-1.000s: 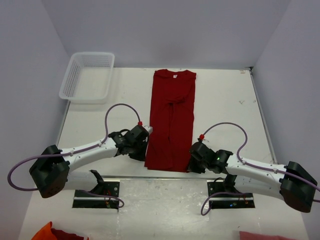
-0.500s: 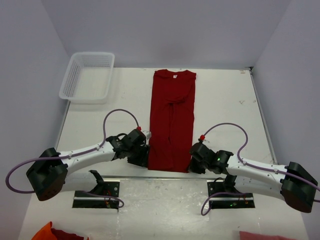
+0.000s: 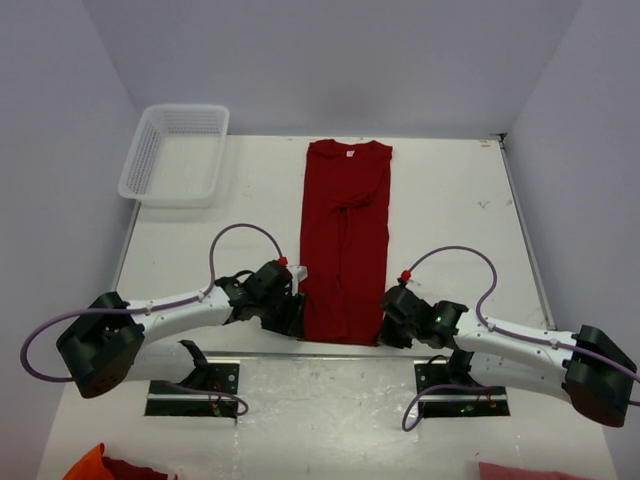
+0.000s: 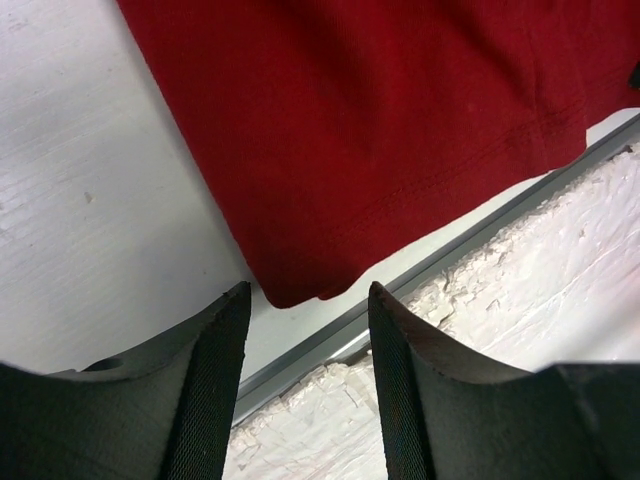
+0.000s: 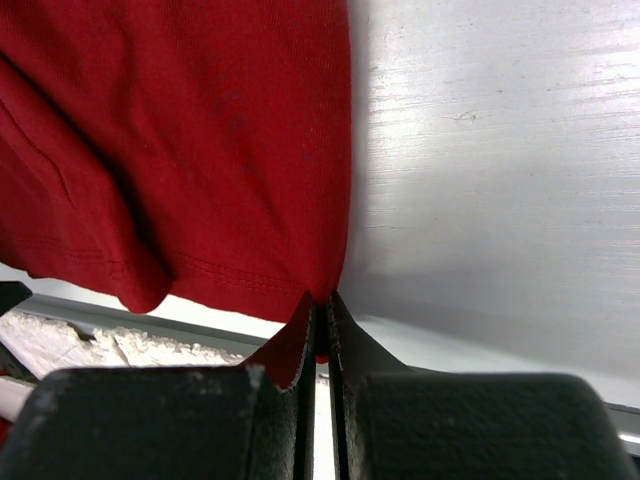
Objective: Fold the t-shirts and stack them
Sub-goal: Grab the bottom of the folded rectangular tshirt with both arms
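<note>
A dark red t-shirt (image 3: 345, 240) lies folded into a long strip down the middle of the table, white neck label at the far end. My left gripper (image 3: 291, 318) is open at the strip's near left corner (image 4: 290, 290), which lies just ahead of the jaws and between them, not held. My right gripper (image 3: 386, 330) is shut on the shirt's near right hem corner (image 5: 320, 290); red cloth shows pinched between its fingers (image 5: 290, 345).
A white mesh basket (image 3: 175, 153) stands at the far left of the table. The table's near metal edge (image 4: 480, 225) runs just in front of the hem. Red and orange cloth (image 3: 105, 467) and pink cloth (image 3: 530, 470) lie below the arm bases.
My left gripper has moved down along the shirt's left edge toward the near corner. The right gripper has barely moved.
</note>
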{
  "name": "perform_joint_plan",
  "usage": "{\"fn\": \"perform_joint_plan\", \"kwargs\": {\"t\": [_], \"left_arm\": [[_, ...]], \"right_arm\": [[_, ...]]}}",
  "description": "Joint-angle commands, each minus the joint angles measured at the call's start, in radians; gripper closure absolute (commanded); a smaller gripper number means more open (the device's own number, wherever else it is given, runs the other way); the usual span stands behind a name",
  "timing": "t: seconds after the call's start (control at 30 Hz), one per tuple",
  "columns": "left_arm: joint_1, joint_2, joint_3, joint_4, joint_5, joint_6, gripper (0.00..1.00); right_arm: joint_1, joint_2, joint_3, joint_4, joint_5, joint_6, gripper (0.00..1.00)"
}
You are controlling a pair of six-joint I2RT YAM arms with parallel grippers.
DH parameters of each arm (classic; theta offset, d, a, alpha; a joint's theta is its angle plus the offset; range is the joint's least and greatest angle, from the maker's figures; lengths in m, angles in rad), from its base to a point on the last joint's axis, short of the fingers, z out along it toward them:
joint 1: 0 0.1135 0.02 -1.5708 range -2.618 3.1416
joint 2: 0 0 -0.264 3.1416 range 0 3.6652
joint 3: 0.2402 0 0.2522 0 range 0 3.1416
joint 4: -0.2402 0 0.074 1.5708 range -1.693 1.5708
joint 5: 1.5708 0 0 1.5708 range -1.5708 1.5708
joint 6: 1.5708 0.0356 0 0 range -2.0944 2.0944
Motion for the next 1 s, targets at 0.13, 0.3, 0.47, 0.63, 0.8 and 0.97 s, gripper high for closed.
{"fn": "perform_joint_plan", "kwargs": {"t": [0.13, 0.3, 0.47, 0.63, 0.8, 0.97], "left_arm": [[-0.001, 0.055, -0.003, 0.07, 0.012, 0.002, 0.49], [-0.001, 0.074, -0.009, 0.082, 0.018, -0.006, 0.53], [-0.001, 0.075, -0.023, 0.083, 0.024, -0.011, 0.67], [-0.001, 0.068, -0.035, 0.071, 0.021, -0.012, 1.0], [-0.001, -0.009, -0.064, 0.042, 0.016, -0.038, 1.0], [-0.001, -0.081, -0.084, -0.001, 0.006, -0.061, 1.0]], "right_arm": [[0.007, 0.003, -0.009, -0.043, 0.029, 0.008, 1.0], [0.007, -0.009, -0.009, -0.06, 0.032, 0.008, 1.0], [0.007, -0.014, -0.003, -0.072, 0.038, 0.007, 1.0], [0.009, 0.012, 0.008, -0.069, 0.04, -0.002, 1.0], [0.013, 0.024, 0.025, -0.115, 0.061, -0.008, 1.0], [0.03, -0.028, 0.048, -0.204, 0.112, 0.01, 1.0]]}}
